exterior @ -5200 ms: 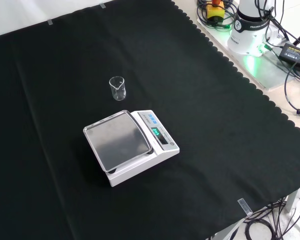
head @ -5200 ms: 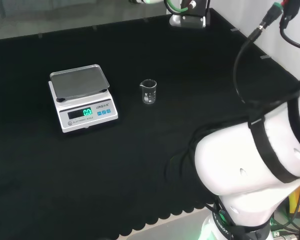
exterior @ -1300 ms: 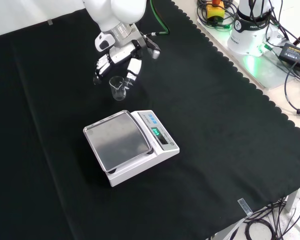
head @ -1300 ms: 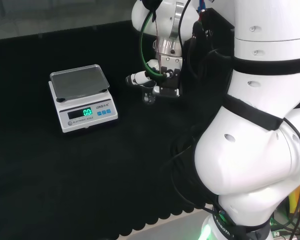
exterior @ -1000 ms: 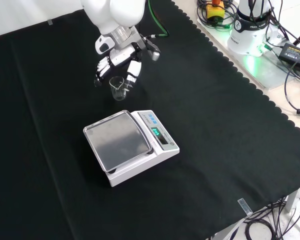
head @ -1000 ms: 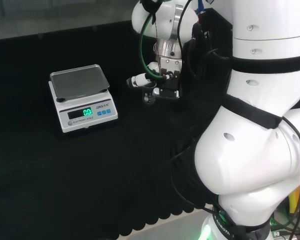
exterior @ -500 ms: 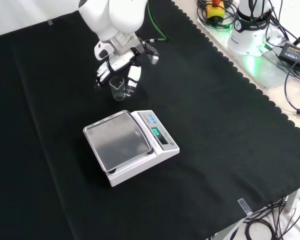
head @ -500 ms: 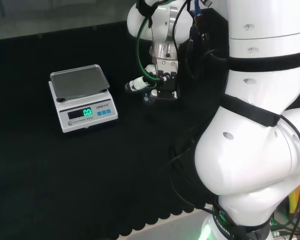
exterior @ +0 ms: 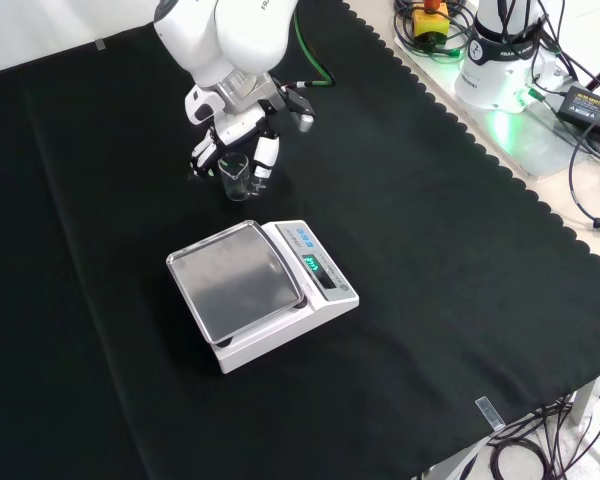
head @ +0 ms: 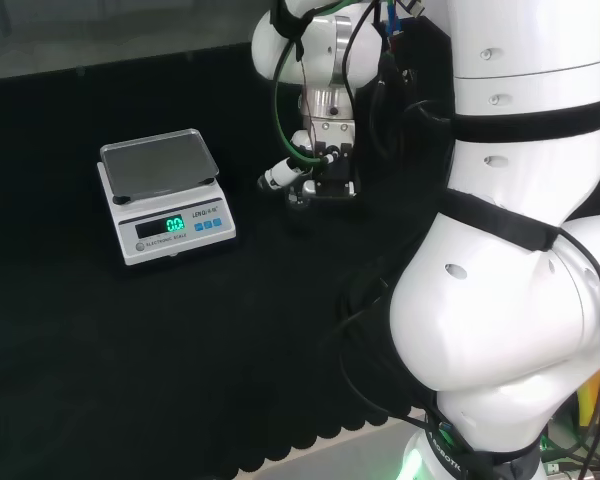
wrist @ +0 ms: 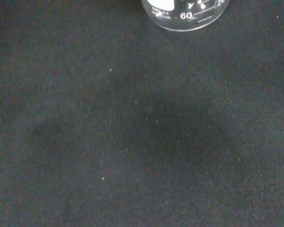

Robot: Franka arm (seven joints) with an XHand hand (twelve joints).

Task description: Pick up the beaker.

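A small clear glass beaker (exterior: 235, 177) stands upright on the black cloth, just beyond the scale in the front view. The black and white hand (exterior: 236, 128) has come down over it. Its fingers (exterior: 206, 153) hang on one side of the glass and the thumb (exterior: 264, 153) on the other, close to its wall; I cannot tell whether they touch it. In the head view the hand (head: 320, 180) covers most of the beaker (head: 295, 197). The wrist view shows the beaker's base (wrist: 187, 14) with printed marks, resting on the cloth.
A white digital scale (exterior: 322, 278) with a steel pan (head: 155, 160) sits near the beaker, to its left in the head view, display lit. The arm's big white links (head: 510, 250) stand at the right of the head view. Cables and a power box (exterior: 590, 100) lie past the cloth's scalloped edge.
The hand has sunk lower over the beaker and its fingers and thumb have drawn in closer to the glass. The beaker and the scale have not moved.
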